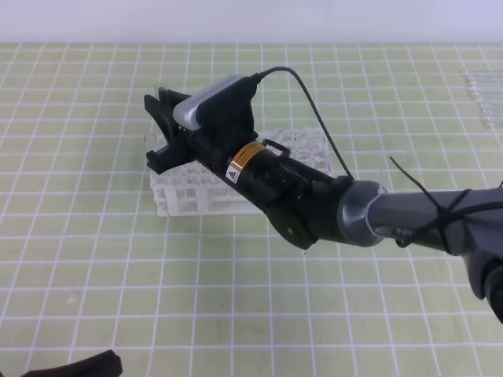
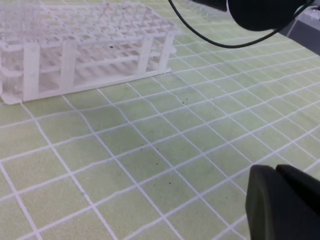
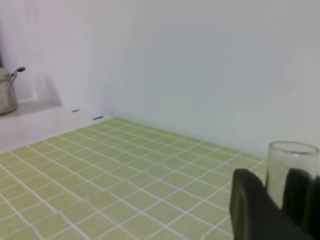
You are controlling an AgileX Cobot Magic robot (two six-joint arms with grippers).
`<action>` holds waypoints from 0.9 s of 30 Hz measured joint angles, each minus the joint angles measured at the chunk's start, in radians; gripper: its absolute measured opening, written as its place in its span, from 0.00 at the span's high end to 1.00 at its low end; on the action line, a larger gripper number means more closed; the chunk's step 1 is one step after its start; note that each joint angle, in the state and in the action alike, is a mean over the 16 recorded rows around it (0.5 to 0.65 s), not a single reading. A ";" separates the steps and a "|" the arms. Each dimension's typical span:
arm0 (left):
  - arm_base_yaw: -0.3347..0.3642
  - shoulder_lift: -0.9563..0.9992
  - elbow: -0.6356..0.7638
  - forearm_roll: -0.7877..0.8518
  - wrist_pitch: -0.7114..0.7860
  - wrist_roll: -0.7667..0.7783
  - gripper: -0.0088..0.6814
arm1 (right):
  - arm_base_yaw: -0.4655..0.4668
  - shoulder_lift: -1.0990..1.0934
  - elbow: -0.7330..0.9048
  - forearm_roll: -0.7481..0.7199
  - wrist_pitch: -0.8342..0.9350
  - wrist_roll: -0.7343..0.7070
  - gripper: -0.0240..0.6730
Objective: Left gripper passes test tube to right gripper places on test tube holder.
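Glass: slim clear test tube (image 3: 292, 172), fragile and slippery, pinched near its rim by black right gripper (image 3: 272, 202); left gripper (image 2: 282, 205) clenched empty.

Lab bench: test tube holder (image 1: 236, 184), gridded mat (image 1: 118, 259)

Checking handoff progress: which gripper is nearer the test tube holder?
Right. The right gripper hangs over the test tube holder; the left gripper sits low, well short of it.
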State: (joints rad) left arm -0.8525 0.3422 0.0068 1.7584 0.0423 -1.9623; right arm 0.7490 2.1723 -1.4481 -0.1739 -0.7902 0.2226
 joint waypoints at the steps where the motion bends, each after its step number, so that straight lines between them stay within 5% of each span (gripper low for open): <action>1: 0.000 0.000 0.000 0.000 0.000 0.000 0.99 | 0.000 0.002 0.000 0.000 0.000 0.000 0.83; 20: 0.000 0.000 -0.001 -0.002 -0.001 0.000 0.99 | 0.000 0.020 0.000 0.001 0.023 -0.001 0.82; 27: 0.000 0.000 -0.002 -0.004 -0.001 0.000 0.99 | -0.001 0.020 0.000 0.003 0.039 -0.002 0.71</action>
State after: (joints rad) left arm -0.8525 0.3419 0.0044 1.7546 0.0412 -1.9627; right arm 0.7484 2.1927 -1.4477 -0.1711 -0.7514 0.2205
